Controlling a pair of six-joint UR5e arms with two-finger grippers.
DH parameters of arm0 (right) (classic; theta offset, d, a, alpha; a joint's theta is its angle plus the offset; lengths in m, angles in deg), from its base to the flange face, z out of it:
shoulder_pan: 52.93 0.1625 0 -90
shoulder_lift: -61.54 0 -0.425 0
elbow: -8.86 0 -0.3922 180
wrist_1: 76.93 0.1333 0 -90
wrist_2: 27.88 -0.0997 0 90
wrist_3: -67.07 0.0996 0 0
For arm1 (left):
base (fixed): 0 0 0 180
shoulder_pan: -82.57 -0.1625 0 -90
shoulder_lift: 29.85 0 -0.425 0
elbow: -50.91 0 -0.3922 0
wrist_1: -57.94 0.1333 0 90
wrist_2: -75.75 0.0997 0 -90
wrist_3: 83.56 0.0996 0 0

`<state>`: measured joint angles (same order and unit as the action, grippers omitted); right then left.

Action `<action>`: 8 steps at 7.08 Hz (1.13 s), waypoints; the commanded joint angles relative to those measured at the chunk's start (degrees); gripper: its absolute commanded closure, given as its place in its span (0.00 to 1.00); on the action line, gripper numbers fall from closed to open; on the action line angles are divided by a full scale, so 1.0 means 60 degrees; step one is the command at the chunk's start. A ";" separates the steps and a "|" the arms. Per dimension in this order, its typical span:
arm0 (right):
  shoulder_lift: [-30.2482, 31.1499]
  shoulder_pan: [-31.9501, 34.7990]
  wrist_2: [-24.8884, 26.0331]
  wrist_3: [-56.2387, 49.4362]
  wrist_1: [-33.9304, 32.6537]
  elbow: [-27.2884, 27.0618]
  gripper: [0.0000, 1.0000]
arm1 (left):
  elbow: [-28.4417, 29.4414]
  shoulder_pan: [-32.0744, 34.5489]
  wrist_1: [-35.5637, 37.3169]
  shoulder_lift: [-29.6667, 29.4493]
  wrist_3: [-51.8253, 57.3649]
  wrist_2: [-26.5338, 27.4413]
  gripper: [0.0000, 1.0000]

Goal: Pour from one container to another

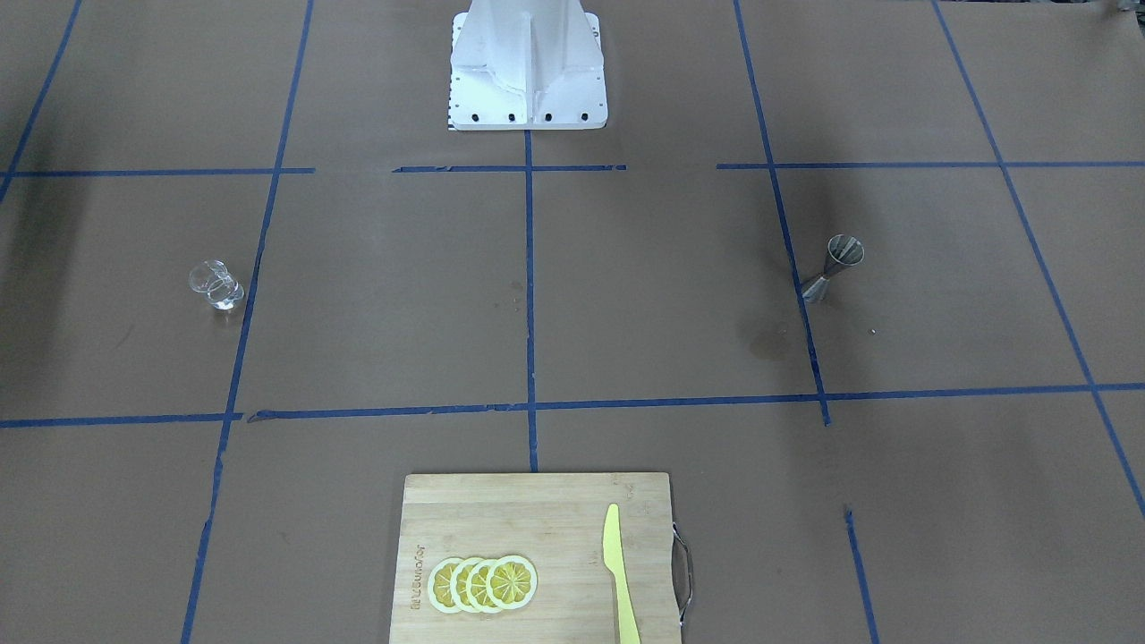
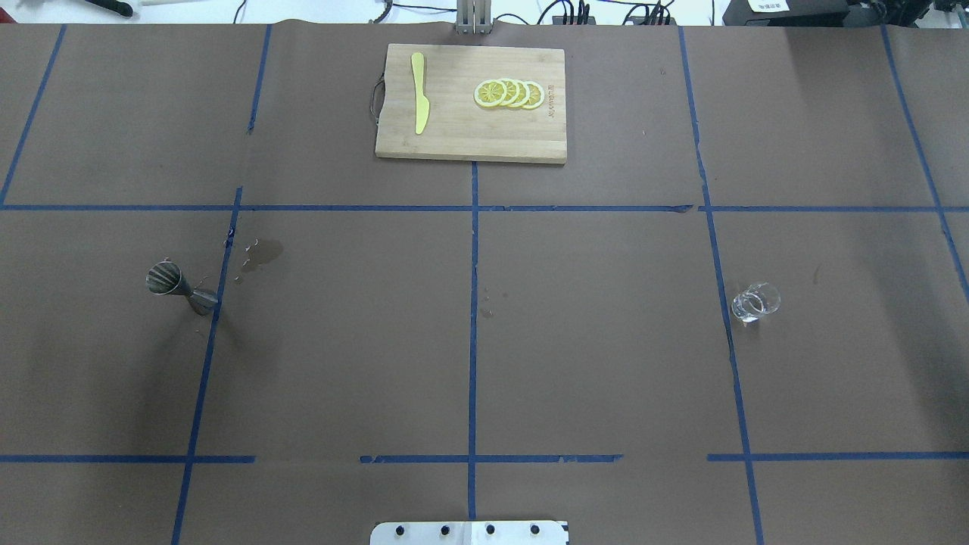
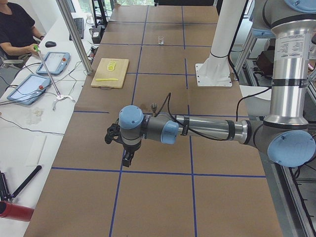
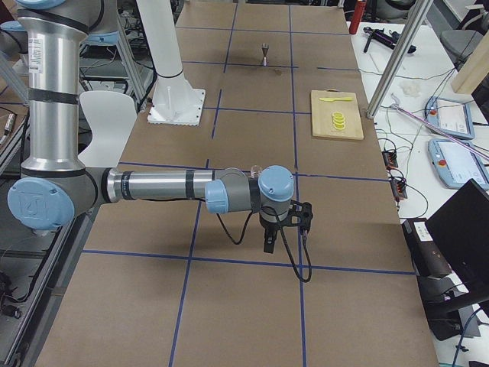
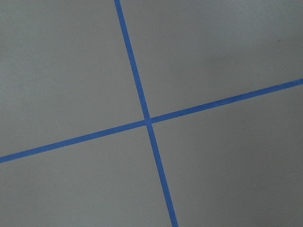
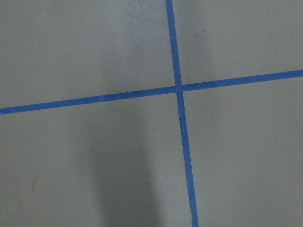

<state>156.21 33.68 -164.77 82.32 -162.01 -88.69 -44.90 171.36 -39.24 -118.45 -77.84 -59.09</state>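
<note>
The clear glass measuring cup (image 1: pixel 216 285) stands upright on the brown paper on the robot's right side, seen also from overhead (image 2: pixel 755 302). On the robot's left side the steel hourglass jigger (image 1: pixel 832 266) stands upright (image 2: pixel 180 288). Neither gripper appears in the front or overhead views. The left gripper (image 3: pixel 127 161) hangs fingers-down over the near table end, on the near side of the jigger (image 3: pixel 154 106). The right gripper (image 4: pixel 269 245) hangs likewise at the opposite end. I cannot tell whether either is open or shut. Both wrist views show only paper and blue tape.
A bamboo cutting board (image 2: pixel 454 129) with lemon slices (image 2: pixel 509 93) and a yellow knife (image 2: pixel 419 102) lies at the far middle edge. A damp stain (image 2: pixel 261 253) marks the paper near the jigger. A white stand is midway along the table's edge. An operator (image 3: pixel 15 29) sits beside the table.
</note>
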 commanded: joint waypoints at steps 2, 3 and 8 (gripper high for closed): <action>-0.0059 -0.0022 -0.0239 -0.0007 -0.0014 -0.0074 0.00 | -0.0218 0.0012 -0.0020 0.0030 0.0014 -0.0012 0.00; -0.0074 -0.0051 -0.0415 0.0007 -0.0015 -0.0074 0.00 | -0.0407 0.0026 -0.0035 0.0131 0.0072 -0.0011 0.00; -0.0030 -0.0168 -0.0431 -0.0066 0.0000 -0.0030 0.00 | -0.0672 -0.1078 -0.2805 0.0308 -0.3127 -0.0974 0.00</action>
<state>155.83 32.98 -167.50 82.12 -162.02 -88.93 -48.70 169.42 -48.31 -116.52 -84.13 -62.12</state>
